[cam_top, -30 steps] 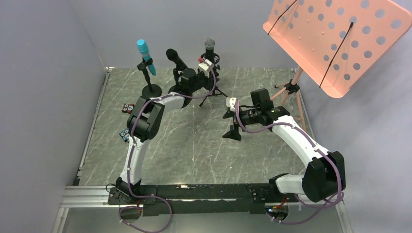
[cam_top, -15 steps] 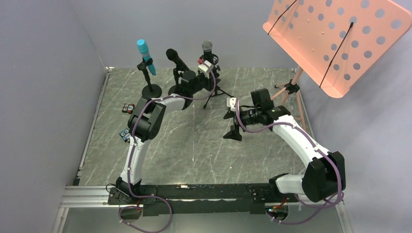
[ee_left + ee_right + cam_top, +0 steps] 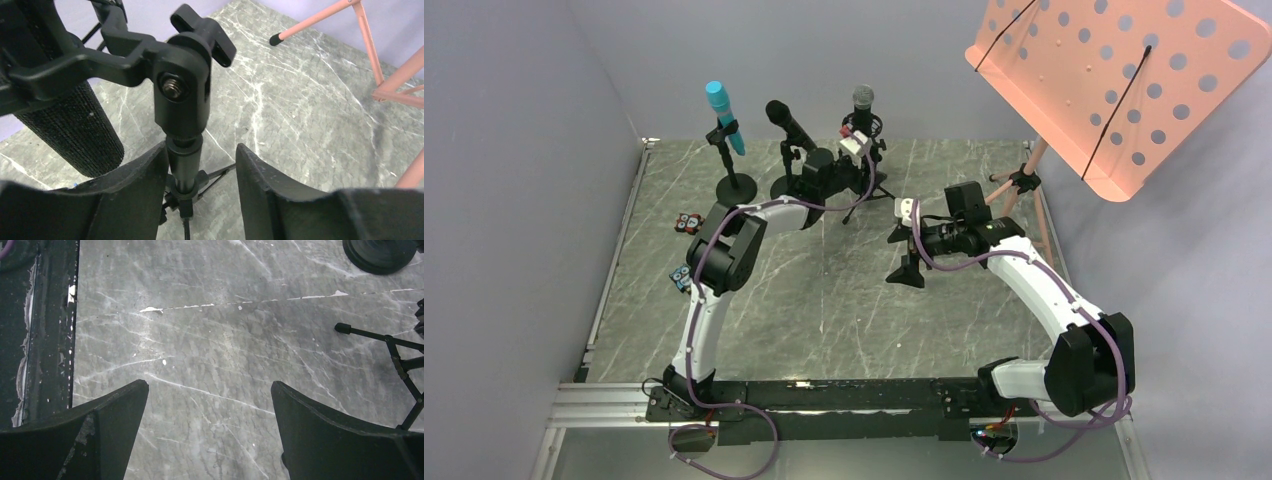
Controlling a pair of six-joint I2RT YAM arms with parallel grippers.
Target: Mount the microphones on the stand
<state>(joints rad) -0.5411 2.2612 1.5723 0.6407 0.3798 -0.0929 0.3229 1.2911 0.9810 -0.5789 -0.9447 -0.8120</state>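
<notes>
Three mics stand in clips at the back. The turquoise mic [image 3: 721, 113] is on a round-base stand [image 3: 736, 186]. An all-black-looking mic [image 3: 786, 122] is on the middle stand; I see no orange cap. The silver-mesh mic [image 3: 862, 100] is in the clip [image 3: 125, 47] of a tripod stand, and its dark body [image 3: 75, 125] shows in the left wrist view. My left gripper [image 3: 870, 168] [image 3: 200, 147] is open around the tripod's pole [image 3: 184, 155], the left finger against it. My right gripper [image 3: 905, 270] [image 3: 210, 402] is open and empty above the table.
A pink perforated music stand [image 3: 1114, 80] rises at the back right, its legs [image 3: 1022, 190] [image 3: 372, 50] on the table. A round stand base [image 3: 380, 252] and tripod legs [image 3: 400, 352] lie ahead of my right gripper. Small red and blue items [image 3: 687, 222] sit left.
My left gripper and the tripod stand's top with the silver-mesh mic have shifted a little to the right. The right arm has barely moved.
</notes>
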